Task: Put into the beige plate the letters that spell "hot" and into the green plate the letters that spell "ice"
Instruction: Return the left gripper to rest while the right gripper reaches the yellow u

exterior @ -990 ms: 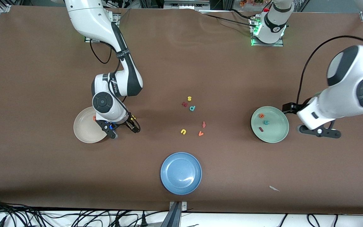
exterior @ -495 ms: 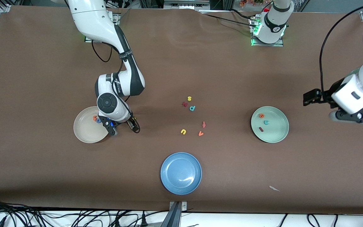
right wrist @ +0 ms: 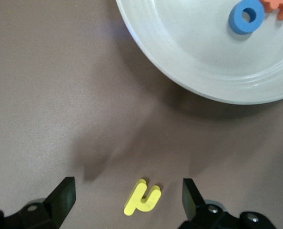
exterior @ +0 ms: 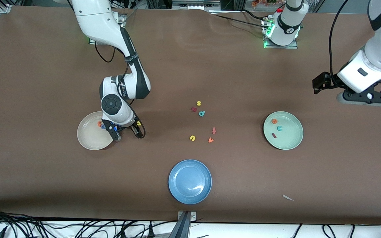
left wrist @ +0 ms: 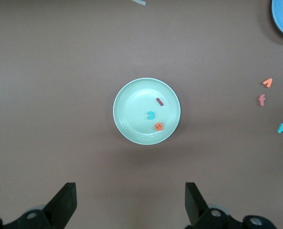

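Right pincer (exterior: 128, 131) stands released just beside the beige plate (exterior: 88, 138), over the yellow h (right wrist: 142, 197) lying on the counter (exterior: 190, 76). Blue o (right wrist: 247, 16) and orange t (right wrist: 277, 6) lie in that plate. Left pincer (left wrist: 131, 202), released, hangs above the green plate (exterior: 289, 140), which holds i (exterior: 274, 135), c (exterior: 279, 128) and e (exterior: 275, 121).

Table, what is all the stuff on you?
beige plate: one, cream, right arm's end; holds orange t, blue o.
yellow h: one, on the table beside the beige plate.
green plate: one, pale green, left arm's end; holds orange e, teal c, dark red i.
blue plate: one, nearest the front camera.
loose letters: six, yellow, red, teal, orange, mid-table.
paper scrap: one, white, near the front edge.
right gripper: open, over the yellow h.
left gripper: open, over bare table near the green plate.
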Robot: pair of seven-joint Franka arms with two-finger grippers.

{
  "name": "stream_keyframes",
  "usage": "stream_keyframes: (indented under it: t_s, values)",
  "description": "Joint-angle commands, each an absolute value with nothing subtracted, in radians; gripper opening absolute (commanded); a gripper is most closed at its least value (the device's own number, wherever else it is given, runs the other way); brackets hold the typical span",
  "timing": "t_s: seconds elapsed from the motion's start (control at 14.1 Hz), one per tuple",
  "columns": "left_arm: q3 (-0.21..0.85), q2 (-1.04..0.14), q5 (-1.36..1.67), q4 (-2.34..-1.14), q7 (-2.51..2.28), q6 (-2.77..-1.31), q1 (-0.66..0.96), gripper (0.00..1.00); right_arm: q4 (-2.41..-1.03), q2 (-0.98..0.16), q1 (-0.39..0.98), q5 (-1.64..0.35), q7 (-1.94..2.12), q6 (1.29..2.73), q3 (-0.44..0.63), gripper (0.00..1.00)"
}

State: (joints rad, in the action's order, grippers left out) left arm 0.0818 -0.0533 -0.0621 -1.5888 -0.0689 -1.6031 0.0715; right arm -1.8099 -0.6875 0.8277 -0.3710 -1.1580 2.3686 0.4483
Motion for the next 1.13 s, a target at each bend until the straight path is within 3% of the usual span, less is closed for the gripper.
stream_keyframes:
  t_s: [0.0,0.35,0.57,0.85,1.06]
  values:
    - [0.051,0.086,-0.028,-1.77,-0.044,-1.678,0.094,1.0,-1.867,-0.655,0.862,-0.388,-1.19,2.413,0.453,0.99]
    - [0.009,0.048,0.046,-1.71,-0.046,-1.674,0.143,1.0,-1.942,-0.624,0.879,-0.388,-1.19,2.494,0.453,0.99]
    - [0.017,0.034,0.049,-1.674,-0.043,-1.677,0.086,1.0,-1.963,-0.611,0.881,-0.387,-1.189,2.522,0.453,0.95]
    - [0.058,-0.037,0.032,-1.565,-0.052,-1.574,0.075,1.0,-1.991,-0.603,0.881,-0.387,-1.18,2.563,0.449,0.91]
    - [0.06,-0.037,0.031,-1.575,-0.057,-1.566,0.066,1.0,-1.994,-0.604,0.887,-0.387,-1.18,2.572,0.449,0.91]
